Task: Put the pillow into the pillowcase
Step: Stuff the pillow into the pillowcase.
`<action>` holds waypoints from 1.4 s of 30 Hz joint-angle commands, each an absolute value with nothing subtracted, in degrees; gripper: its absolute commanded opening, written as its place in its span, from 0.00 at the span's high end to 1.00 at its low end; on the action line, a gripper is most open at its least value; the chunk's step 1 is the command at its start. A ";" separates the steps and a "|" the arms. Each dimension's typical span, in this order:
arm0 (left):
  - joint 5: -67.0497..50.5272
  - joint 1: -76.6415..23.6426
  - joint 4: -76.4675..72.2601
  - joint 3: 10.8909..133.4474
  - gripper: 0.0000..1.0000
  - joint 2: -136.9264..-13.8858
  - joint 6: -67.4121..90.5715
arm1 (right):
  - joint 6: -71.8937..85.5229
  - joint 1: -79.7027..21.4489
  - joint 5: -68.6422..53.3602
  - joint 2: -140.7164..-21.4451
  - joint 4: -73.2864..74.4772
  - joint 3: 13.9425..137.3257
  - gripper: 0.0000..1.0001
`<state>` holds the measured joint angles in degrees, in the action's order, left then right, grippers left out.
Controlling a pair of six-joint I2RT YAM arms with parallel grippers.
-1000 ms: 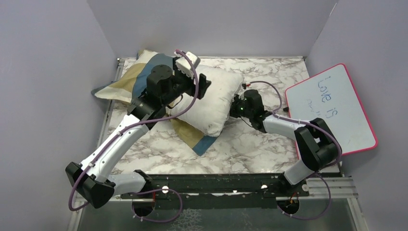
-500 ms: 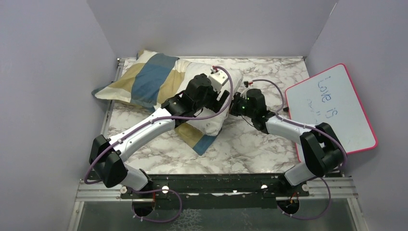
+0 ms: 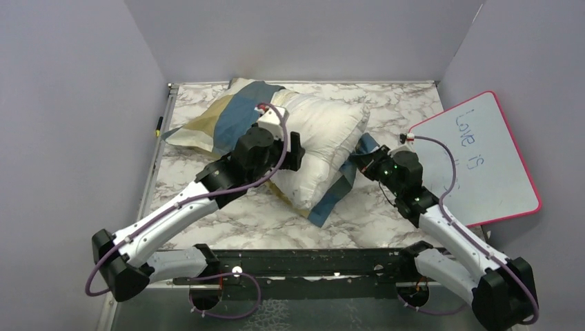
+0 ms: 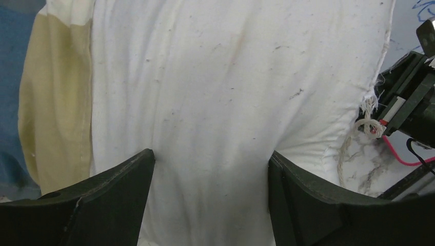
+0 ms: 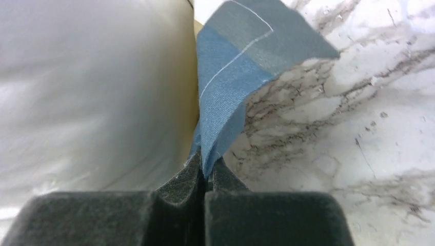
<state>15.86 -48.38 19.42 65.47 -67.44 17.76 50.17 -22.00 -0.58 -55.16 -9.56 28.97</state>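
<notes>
Fingers point(image 5: 179, 184) of the right gripper point(image 3: 365, 157) pinch the pillowcase point(image 5: 231, 66) corner, centre right; the left gripper point(image 4: 210, 156) presses spread wide on the half-sheathed pillow point(image 3: 324, 131), centre frame. Pushing hard could tear that thin pinch loose, dragging everything across the worktop point(image 3: 276, 224).

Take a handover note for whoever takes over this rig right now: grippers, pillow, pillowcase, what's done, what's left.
Left gripper: open wide, pressed into the pillow.
Right gripper: shut on a blue corner of the pillowcase.
Done: the pillow's left end is inside the pillowcase; most of it is bare.
To do: push the pillow fully in while the right gripper holds the opening.
</notes>
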 commanded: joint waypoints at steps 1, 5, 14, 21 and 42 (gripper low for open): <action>20.75 -47.29 21.38 58.28 0.21 -59.97 25.83 | 51.22 -21.13 4.93 -50.22 -3.80 26.84 1.00; 10.41 -47.20 15.01 54.53 0.17 -53.72 25.68 | 51.07 -21.14 2.28 -51.77 -3.16 26.18 1.00; -4.04 -47.25 9.43 54.71 0.15 -50.24 13.07 | 46.52 -21.15 -6.87 -54.23 -7.86 31.17 1.00; -4.93 -48.41 11.91 62.36 0.16 -62.95 11.00 | 49.31 -21.08 -10.62 -53.96 -9.76 33.61 1.00; 21.18 -68.52 15.37 73.38 0.01 -81.14 7.17 | 51.41 -21.08 -12.28 -60.73 -12.97 37.22 1.00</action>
<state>20.78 -65.91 16.43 69.65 -79.99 5.56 49.50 -20.51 -8.64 -61.28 -4.69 33.91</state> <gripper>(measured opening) 0.987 0.009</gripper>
